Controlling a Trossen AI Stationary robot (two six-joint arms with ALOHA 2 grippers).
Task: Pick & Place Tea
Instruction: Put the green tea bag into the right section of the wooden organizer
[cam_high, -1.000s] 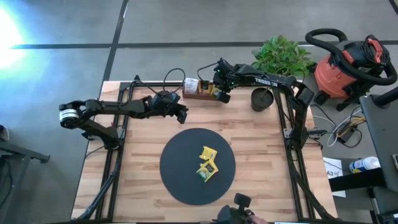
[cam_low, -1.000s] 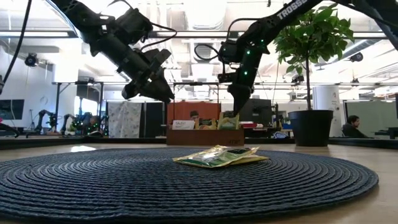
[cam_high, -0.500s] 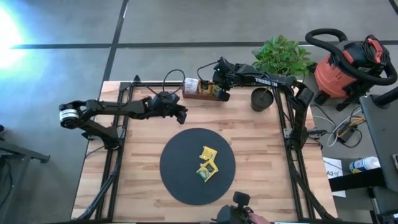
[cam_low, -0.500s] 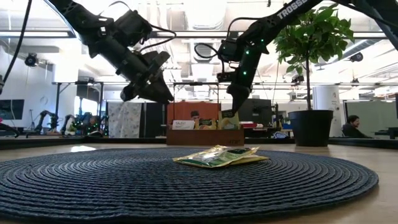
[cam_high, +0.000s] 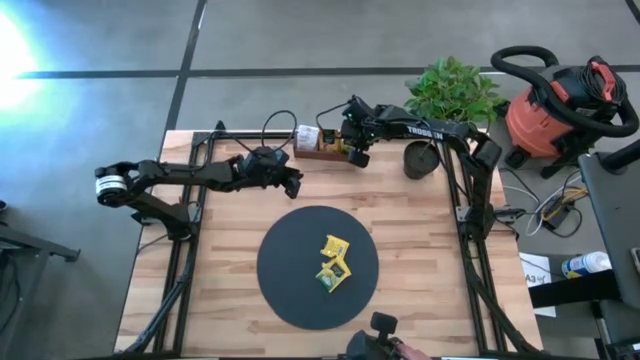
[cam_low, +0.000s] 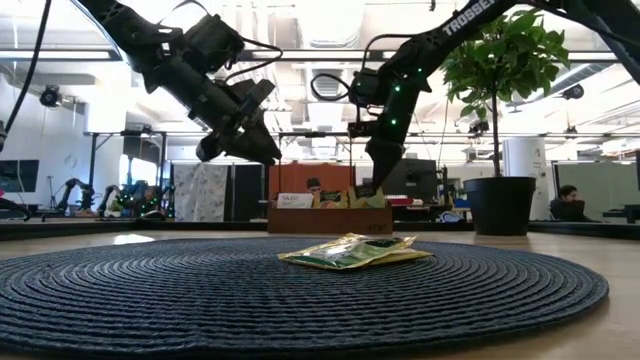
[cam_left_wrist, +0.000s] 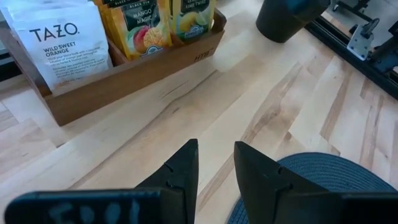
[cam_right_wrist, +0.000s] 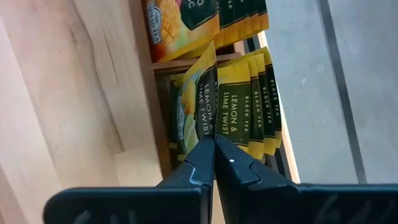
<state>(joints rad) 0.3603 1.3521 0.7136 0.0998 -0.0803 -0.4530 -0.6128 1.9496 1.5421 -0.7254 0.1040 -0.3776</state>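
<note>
A brown wooden tray (cam_high: 318, 150) at the table's far edge holds rows of tea packets standing on edge: white ones (cam_left_wrist: 59, 43), orange ones (cam_left_wrist: 140, 28) and yellow-green ones. My right gripper (cam_right_wrist: 214, 149) is over the tray's right end, shut on one yellow-green packet (cam_right_wrist: 200, 106). Two yellow and green packets (cam_high: 334, 262) lie flat on the black disc (cam_high: 300, 270). My left gripper (cam_left_wrist: 216, 165) hangs open above the bare wood between tray and disc, with nothing between its fingers. My right gripper pinches the upper edge (cam_right_wrist: 210, 134) of the front lemon-and-lime packet between its two fingers. The fingers slant steeply down from above. The packet stands tilted away from the row behind it, its lower part still inside the tray's compartment.
A black plant pot (cam_high: 420, 160) stands at the far right, close to the tray's end. The disc (cam_low: 150, 290) takes up the table's middle and near part. Bare wood lies to the left and right of it. A red vacuum stands off the table at the right.
</note>
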